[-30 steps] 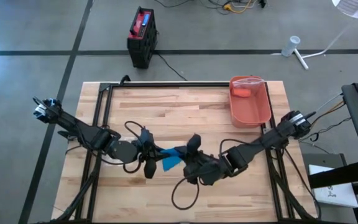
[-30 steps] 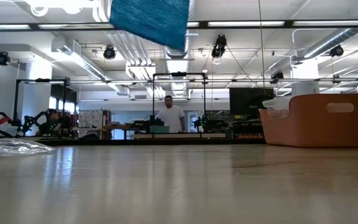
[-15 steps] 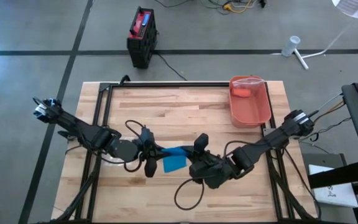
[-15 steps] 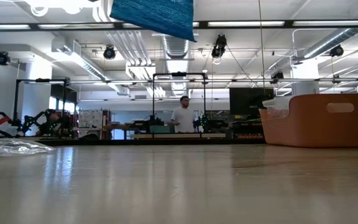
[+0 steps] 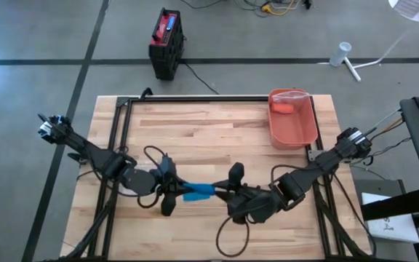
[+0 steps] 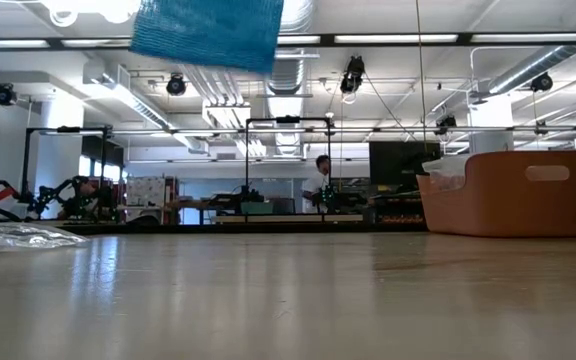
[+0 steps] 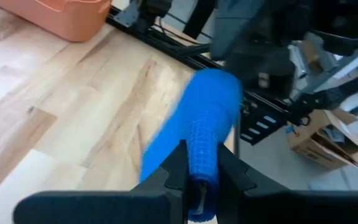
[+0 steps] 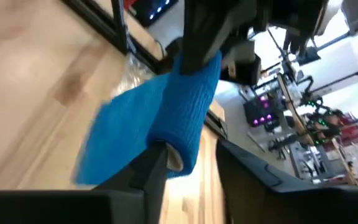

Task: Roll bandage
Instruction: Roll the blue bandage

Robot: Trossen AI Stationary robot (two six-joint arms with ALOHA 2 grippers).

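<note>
High view: blue bandage (image 5: 197,192) held above the table (image 5: 217,131) between both arms, left gripper (image 5: 172,191) fingers pinching one end, right gripper (image 5: 222,193) fingers open around the rolled end, mid-rolling; next likely needs winding with the strip kept taut.

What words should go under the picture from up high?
Left gripper holds a blue bandage above the wooden table, with the right gripper open at its other end.

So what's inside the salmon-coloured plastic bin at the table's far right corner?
The salmon plastic bin holds a small orange object by its far wall, with clear plastic over the rim there. In the low view, its wall hides the contents.
</note>
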